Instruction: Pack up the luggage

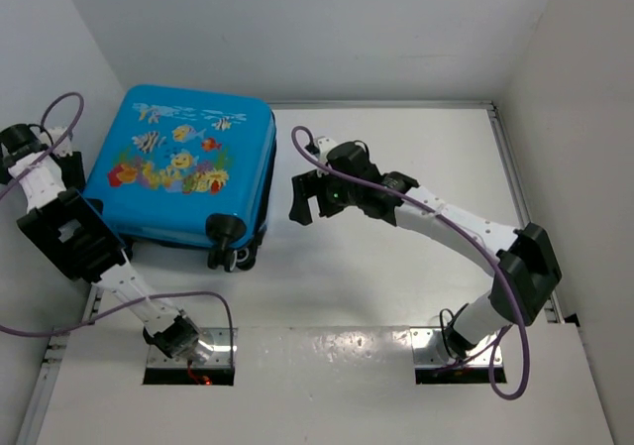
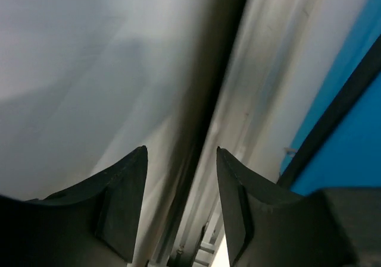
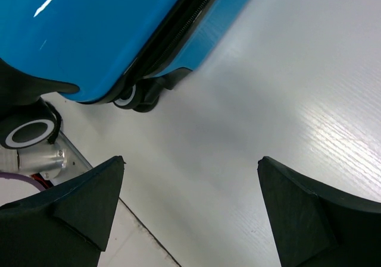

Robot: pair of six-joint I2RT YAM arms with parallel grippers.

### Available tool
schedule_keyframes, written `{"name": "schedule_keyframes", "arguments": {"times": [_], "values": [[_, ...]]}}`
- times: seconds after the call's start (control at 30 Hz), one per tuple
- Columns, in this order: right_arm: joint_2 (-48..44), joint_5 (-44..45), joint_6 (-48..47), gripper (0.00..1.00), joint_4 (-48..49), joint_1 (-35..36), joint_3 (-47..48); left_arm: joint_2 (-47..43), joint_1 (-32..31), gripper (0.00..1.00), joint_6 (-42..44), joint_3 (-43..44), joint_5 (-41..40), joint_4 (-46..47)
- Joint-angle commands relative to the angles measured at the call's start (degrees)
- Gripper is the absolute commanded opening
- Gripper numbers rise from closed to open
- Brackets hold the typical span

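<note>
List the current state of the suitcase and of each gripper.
luggage: closed, zipper band shut, lying flat on the table with the fish print up.
left gripper: open, nothing between its fingers, at the table's left edge beside the luggage.
right gripper: open wide, empty, over bare table to the right of the luggage.

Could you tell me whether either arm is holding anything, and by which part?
Nothing is held: the left gripper and right gripper both stand open with nothing between their fingers; the luggage lies ungripped.
</note>
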Motion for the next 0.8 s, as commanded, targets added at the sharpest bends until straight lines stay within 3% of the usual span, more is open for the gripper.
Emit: {"name": "schedule_keyframes", "arguments": {"times": [0.0, 0.13, 0.27, 0.43, 0.53, 0.63, 0.77], "values": [[0.0, -2.4, -0.9, 0.93, 1.9, -0.2, 2.5, 3.5, -2.1, 0.54, 6.3, 0.1, 12.1, -12.4], [-1.1, -5.8, -0.3, 0.94, 3.6, -0.4, 1.7, 2.2, -6.4, 0.49, 7.7, -5.5, 14.2, -11.9], [-3.3, -7.6, 0.8, 0.97, 2.9, -0.2, 0.1, -3.0, -14.6, 0.48, 2.5, -14.5, 15.3, -8.5], [-4.0, 0.4, 0.7, 0.98, -5.2, 0.6, 2.3, -7.3, -23.0, 0.48, -6.4, -17.8, 15.3, -5.1], [-3.7, 6.7, -1.0, 0.98, -8.6, 1.6, 3.8, -8.4, -24.9, 0.55, -9.5, -18.4, 14.5, -4.3], [-2.2, 13.9, -4.6, 0.98, -10.5, 3.0, 5.2, -8.4, -25.5, 0.68, -10.8, -17.8, 13.6, -3.3], [-0.5, 22.8, -12.5, 0.99, -10.6, 1.7, 3.2, -9.0, -26.1, 0.74, -11.4, -16.6, 13.0, -3.3]]}}
